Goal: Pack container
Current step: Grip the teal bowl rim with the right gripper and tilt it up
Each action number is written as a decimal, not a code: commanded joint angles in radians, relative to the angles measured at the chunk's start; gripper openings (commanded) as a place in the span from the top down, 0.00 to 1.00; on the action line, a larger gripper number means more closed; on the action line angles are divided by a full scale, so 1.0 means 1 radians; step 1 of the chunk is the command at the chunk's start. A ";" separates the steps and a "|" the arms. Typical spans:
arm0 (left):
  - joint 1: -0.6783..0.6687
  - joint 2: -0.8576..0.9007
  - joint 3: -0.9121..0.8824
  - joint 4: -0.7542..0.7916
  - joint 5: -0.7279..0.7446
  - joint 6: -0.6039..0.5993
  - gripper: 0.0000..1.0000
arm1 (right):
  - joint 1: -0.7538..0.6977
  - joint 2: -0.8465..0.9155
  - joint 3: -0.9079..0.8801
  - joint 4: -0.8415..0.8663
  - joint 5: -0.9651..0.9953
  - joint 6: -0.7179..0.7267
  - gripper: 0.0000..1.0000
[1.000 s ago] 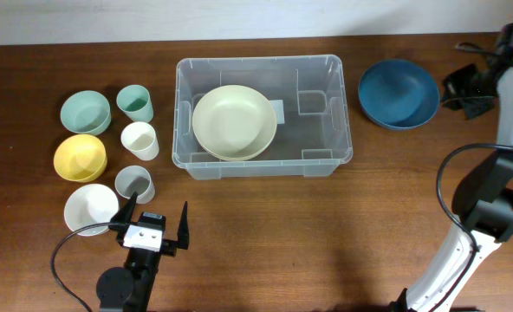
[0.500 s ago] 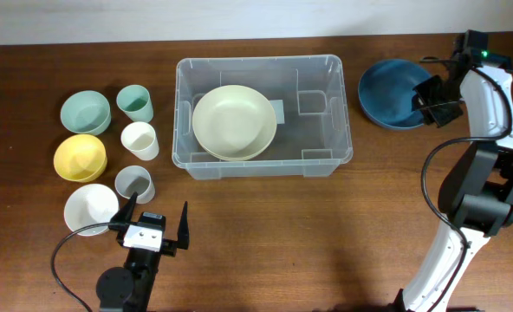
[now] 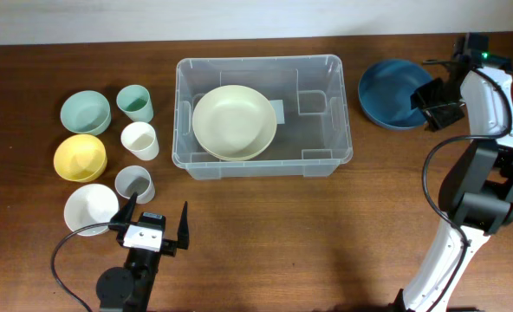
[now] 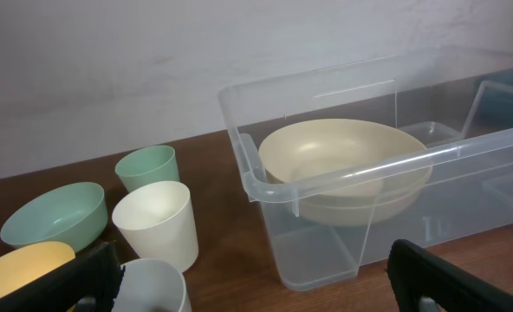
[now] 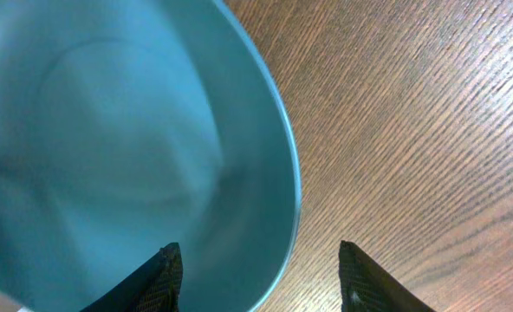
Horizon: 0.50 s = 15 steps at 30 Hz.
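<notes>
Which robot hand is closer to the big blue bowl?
Right. The right gripper straddles the rim of the blue bowl. The left gripper is far across the table, by the white bowl.

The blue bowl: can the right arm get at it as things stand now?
Probably yes. The right tool is open astride the rim of the blue bowl, and nothing stands in the way.

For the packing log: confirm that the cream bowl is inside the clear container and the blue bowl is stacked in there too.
Wrong on the blue bowl. The cream bowl is inside the container, but the blue bowl sits on the table outside it, beside its right end, the open right gripper straddling its rim. The overhead view shows it.
</notes>
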 commanded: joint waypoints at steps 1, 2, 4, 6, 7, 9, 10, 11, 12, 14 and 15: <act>0.006 -0.008 -0.002 -0.006 -0.007 0.017 0.00 | -0.002 0.044 -0.008 0.004 0.027 0.009 0.47; 0.006 -0.008 -0.002 -0.006 -0.007 0.017 0.00 | -0.002 0.049 -0.008 0.006 0.026 0.009 0.47; 0.006 -0.008 -0.002 -0.006 -0.007 0.017 0.00 | -0.002 0.057 -0.008 0.007 0.028 0.008 0.47; 0.006 -0.008 -0.002 -0.006 -0.007 0.016 0.00 | -0.002 0.070 -0.008 0.009 0.031 0.008 0.47; 0.006 -0.008 -0.002 -0.006 -0.007 0.017 0.00 | -0.002 0.078 -0.008 0.009 0.031 0.008 0.47; 0.006 -0.008 -0.002 -0.006 -0.007 0.017 0.00 | -0.002 0.092 -0.008 0.010 0.031 0.008 0.47; 0.006 -0.008 -0.002 -0.006 -0.007 0.017 0.00 | -0.002 0.100 -0.008 0.010 0.031 0.008 0.47; 0.006 -0.008 -0.002 -0.006 -0.007 0.016 0.00 | -0.002 0.104 -0.008 0.011 0.030 0.008 0.47; 0.006 -0.008 -0.002 -0.006 -0.007 0.017 0.00 | -0.002 0.109 -0.008 0.012 0.031 0.008 0.47; 0.006 -0.008 -0.002 -0.006 -0.007 0.017 0.00 | -0.002 0.111 -0.008 0.015 0.031 0.008 0.48; 0.006 -0.008 -0.002 -0.006 -0.007 0.017 0.00 | -0.002 0.111 -0.008 0.018 0.031 0.008 0.49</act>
